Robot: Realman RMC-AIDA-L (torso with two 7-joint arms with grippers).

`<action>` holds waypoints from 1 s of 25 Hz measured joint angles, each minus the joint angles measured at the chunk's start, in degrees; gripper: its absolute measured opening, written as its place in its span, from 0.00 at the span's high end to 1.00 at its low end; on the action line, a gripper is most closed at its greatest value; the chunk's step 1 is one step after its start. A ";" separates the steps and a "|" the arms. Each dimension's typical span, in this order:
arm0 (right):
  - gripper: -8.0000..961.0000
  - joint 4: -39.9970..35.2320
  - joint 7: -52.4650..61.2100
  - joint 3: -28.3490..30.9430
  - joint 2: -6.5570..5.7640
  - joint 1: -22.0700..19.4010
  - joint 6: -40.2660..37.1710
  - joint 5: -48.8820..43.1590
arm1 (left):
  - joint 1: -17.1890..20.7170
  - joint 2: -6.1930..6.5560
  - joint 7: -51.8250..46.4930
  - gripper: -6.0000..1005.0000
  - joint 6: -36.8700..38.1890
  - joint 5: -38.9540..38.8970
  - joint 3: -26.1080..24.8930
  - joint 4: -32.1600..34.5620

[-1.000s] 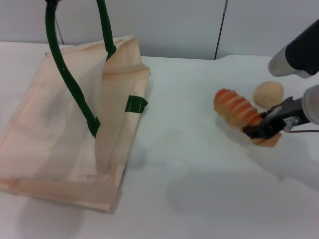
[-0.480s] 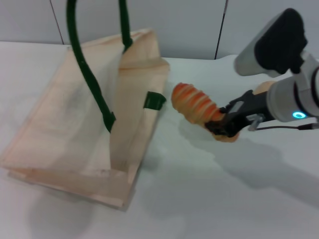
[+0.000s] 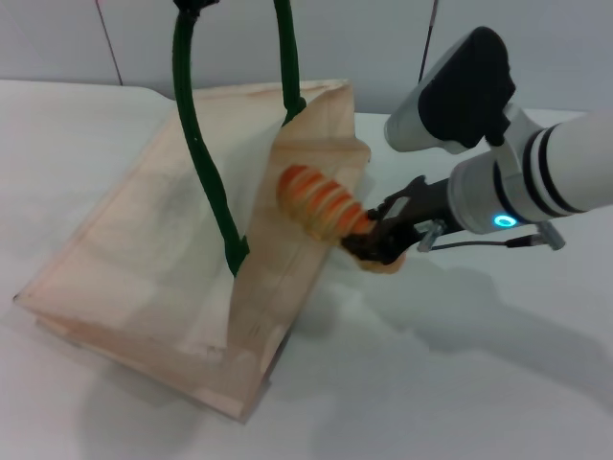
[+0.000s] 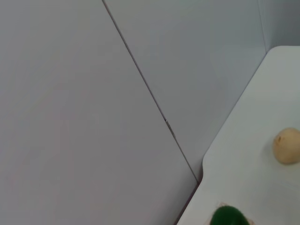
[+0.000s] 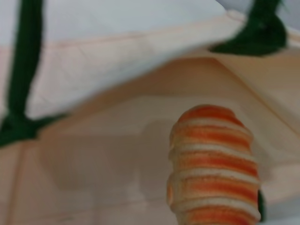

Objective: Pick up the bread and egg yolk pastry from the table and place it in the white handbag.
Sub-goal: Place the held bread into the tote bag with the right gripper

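Cream fabric makes up the bag (image 3: 144, 259), the biggest thing here and the landmark for the rest: a limp tote whose mouth is open only because its green handles (image 3: 203, 172) are drawn up out of the head view's top. It looks soft and floppy, likely to sag shut if the handles slacken, so it is best held by those rope loops and not by the cloth.

The right gripper (image 3: 378, 240) sits just beside the bag's open edge, jaws clamped on the near end of the bread (image 3: 321, 203), whose far end pokes past the rim into the mouth. The loaf looks light and ridged (the ridges probably give the jaws some bite), yet held by one end it could droop or tear if squeezed hard; a hold nearer its middle would seem steadier.

The pastry (image 4: 287, 146) lies on the table well apart from the bag, not yet picked up. It looks smooth, small and crumbly, so a gentle pinch across its dome would suit.

The head view alone shows the grip; the right wrist view alone shows the bag's inside ahead of the loaf (image 5: 213, 164). Only the left wrist view shows the pastry. The left gripper's jaws I cannot tell.
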 joint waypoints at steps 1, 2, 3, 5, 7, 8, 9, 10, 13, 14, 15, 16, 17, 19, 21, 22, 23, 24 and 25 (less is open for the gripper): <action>0.60 0.24 -1.78 -0.29 0.05 0.35 -0.40 2.40 | 0.03 0.00 -0.09 0.87 0.24 0.00 0.11 0.00; 0.60 0.24 -1.78 -0.29 0.05 0.35 -0.40 2.40 | 0.03 0.00 -0.09 0.87 0.24 0.00 0.11 0.00; 0.60 0.26 -2.45 -0.60 0.09 0.74 -0.46 3.05 | 0.02 0.02 -0.11 0.87 0.35 0.00 0.12 0.00; 0.60 0.29 -3.09 -1.34 0.15 1.58 -0.88 3.76 | -0.09 0.04 -0.11 0.87 0.39 0.01 0.20 0.00; 0.61 0.38 -3.31 -1.95 0.17 2.23 -1.67 4.31 | -0.28 0.05 -0.17 0.87 0.54 0.01 0.52 0.00; 0.61 0.60 -3.58 -2.23 0.16 2.60 -2.12 4.63 | -0.36 0.06 -0.22 0.87 0.71 0.00 0.83 0.00; 0.61 0.88 -3.80 -2.43 0.14 2.97 -2.52 4.86 | -0.40 0.06 -0.32 0.87 1.00 -0.01 1.27 0.00; 0.61 1.35 -4.01 -2.72 0.12 3.62 -3.00 5.02 | -0.42 0.05 -0.41 0.87 1.28 -0.01 1.70 0.01; 0.62 2.64 -4.45 -3.15 0.08 4.87 -4.46 5.29 | -0.49 0.01 -0.76 0.87 2.02 -0.02 3.22 0.02; 0.63 2.99 -4.98 -3.24 0.11 5.19 -5.11 5.70 | -0.57 0.00 -1.01 0.87 2.28 -0.02 3.83 0.02; 0.63 3.23 -5.66 -3.28 0.13 5.36 -5.76 6.29 | -0.67 0.00 -1.24 0.87 2.49 -0.02 4.30 0.02; 0.63 3.38 -6.45 -3.34 0.13 5.41 -6.33 6.99 | -0.76 0.00 -1.49 0.87 2.81 -0.02 4.85 0.01; 0.63 3.61 -7.41 -3.37 0.13 5.54 -6.91 7.83 | -0.82 0.00 -1.60 0.87 3.01 -0.03 5.12 0.01; 0.63 4.56 -8.99 -3.50 0.15 6.16 -7.91 9.39 | -0.89 0.00 -2.06 0.87 3.50 -0.07 5.68 0.01; 0.63 6.06 -9.94 -3.98 0.16 7.21 -9.35 10.83 | -0.95 0.00 -2.46 0.87 3.85 -0.10 6.19 -0.02; 0.63 7.39 -10.18 -4.53 0.17 8.12 -10.41 11.64 | -1.03 0.00 -2.67 0.87 4.05 -0.10 6.47 -0.04; 0.64 7.39 -10.18 -4.53 0.17 8.12 -10.41 11.64 | -1.12 0.00 -2.95 0.87 4.36 -0.11 7.02 -0.08; 0.64 7.97 -10.18 -4.78 0.17 8.55 -10.61 11.81 | -1.20 0.00 -3.16 0.87 4.58 -0.11 7.42 -0.10; 0.64 8.53 -10.09 -4.95 0.18 8.94 -10.74 11.88 | -1.24 0.01 -3.32 0.87 4.72 -0.11 7.76 -0.12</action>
